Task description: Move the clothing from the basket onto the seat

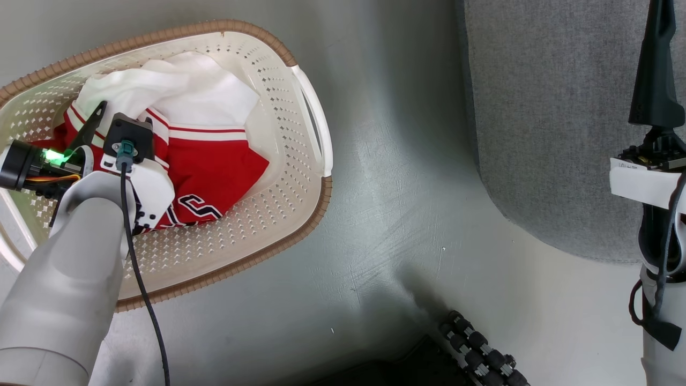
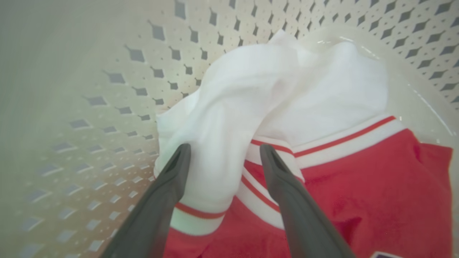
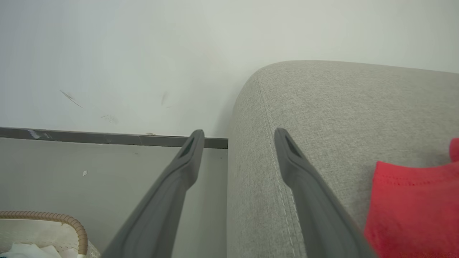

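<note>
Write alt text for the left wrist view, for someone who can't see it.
The left gripper, long, dark and open, straddles a white fold of the clothing lying inside the basket. Red fabric with white and red stripes spreads below and to the right of the fold, against the cream perforated wall.

Head looks steeply down; left wrist, close inside, shares the basket (image 1: 268, 214).

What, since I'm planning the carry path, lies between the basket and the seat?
Just bare grey floor. The head view shows nothing standing on that stretch between the basket and the seat.
</note>
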Motion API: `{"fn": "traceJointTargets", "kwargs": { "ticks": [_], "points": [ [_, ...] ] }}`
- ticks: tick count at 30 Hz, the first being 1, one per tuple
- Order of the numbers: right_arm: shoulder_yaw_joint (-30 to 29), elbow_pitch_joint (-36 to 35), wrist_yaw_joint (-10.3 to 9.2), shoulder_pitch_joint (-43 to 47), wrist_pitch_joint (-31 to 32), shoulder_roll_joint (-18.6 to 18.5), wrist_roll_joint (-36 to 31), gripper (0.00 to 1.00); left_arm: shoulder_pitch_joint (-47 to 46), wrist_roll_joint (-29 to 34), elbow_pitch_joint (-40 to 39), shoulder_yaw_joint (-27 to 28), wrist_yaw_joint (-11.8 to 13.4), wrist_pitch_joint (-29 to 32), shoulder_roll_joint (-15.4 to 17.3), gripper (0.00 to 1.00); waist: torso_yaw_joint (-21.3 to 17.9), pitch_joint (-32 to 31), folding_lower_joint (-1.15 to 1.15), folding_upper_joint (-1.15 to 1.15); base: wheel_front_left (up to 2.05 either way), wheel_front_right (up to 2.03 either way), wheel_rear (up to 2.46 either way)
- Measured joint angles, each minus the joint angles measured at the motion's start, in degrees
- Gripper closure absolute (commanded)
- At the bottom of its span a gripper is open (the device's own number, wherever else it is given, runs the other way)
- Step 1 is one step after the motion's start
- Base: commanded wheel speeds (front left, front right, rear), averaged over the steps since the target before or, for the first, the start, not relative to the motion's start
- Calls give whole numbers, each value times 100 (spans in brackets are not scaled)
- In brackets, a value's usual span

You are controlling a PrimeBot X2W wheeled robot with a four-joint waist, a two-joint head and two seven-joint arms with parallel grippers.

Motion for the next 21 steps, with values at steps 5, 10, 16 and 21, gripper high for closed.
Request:
{"fn": "traceJointTargets", "kwargs": {
  "ticks": [5, 10, 16, 21],
  "points": [
    [-24, 4, 0, 1, 0, 0, 8, 0, -57, 30, 122, -77, 47, 5, -53, 100, 8, -11, 0, 0, 0, 0, 0],
    [-55, 20, 0, -3, 0, 0, 49, 0, -61, 87, 196, -196, 37, -3, -101, 100, 25, -44, -1, 0, 0, 0, 0],
    [-57, 44, 0, -108, 0, 0, 49, 0, -61, 104, 197, -301, -64, -194, -163, 100, 69, -123, 0, 0, 0, 0, 0],
    [-45, 159, 0, -135, 0, 0, 48, 0, -59, 155, 130, -363, -107, -336, -241, 100, 124, -227, 0, 0, 0, 0, 0]
  ]
}}
